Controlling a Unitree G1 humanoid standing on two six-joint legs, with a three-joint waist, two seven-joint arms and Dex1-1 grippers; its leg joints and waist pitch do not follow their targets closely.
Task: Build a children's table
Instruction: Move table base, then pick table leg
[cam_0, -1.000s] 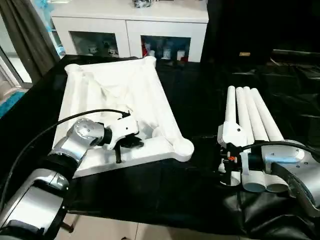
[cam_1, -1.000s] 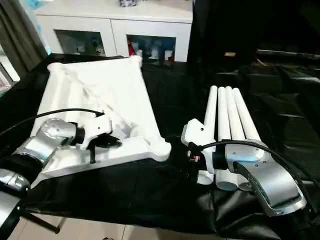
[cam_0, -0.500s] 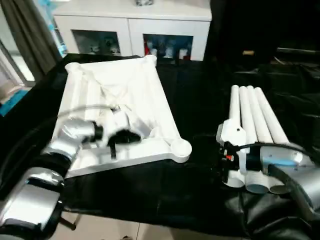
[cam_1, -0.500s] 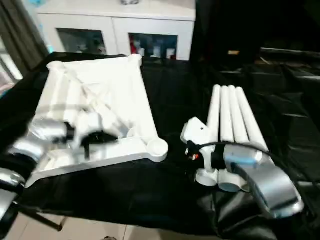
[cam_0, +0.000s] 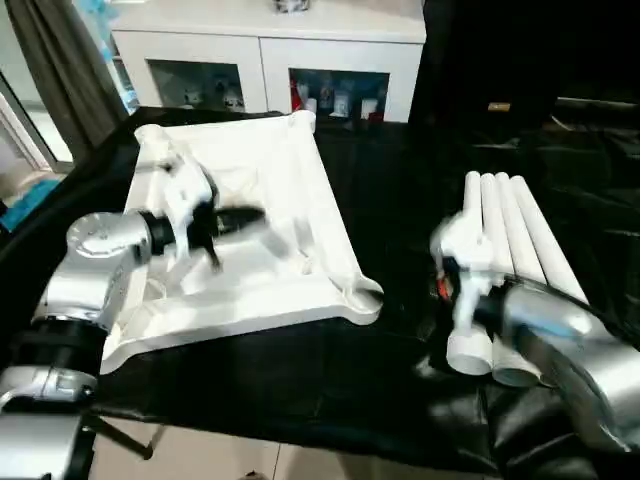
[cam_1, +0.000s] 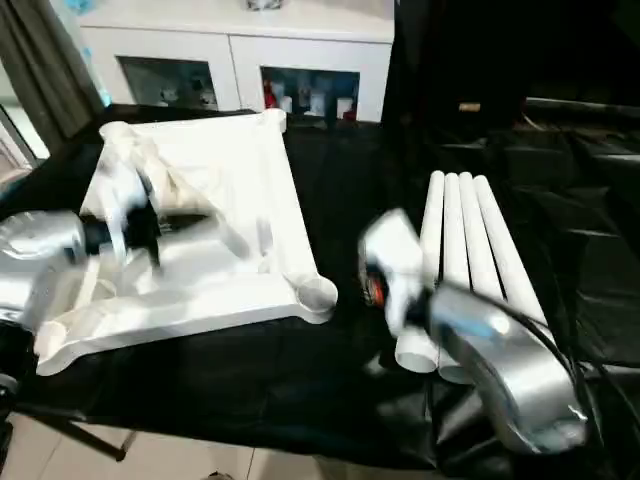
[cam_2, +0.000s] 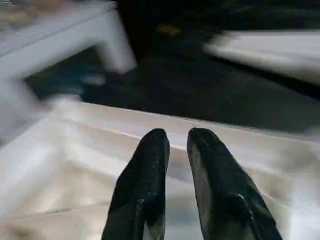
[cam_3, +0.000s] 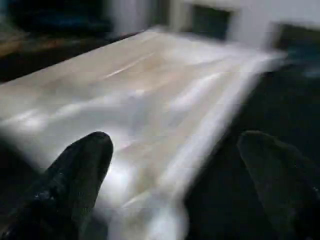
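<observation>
Tabletop (cam_0: 270, 200) lies under left fingers (cam_2: 145, 190), narrowly parted, empty. Legs (cam_0: 515, 230) beside right fingers (cam_3: 75, 170), spread wide, empty.

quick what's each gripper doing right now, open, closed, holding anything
Left gripper: slightly open, empty, above the tabletop.
Right gripper: wide open, empty, by the legs.
</observation>
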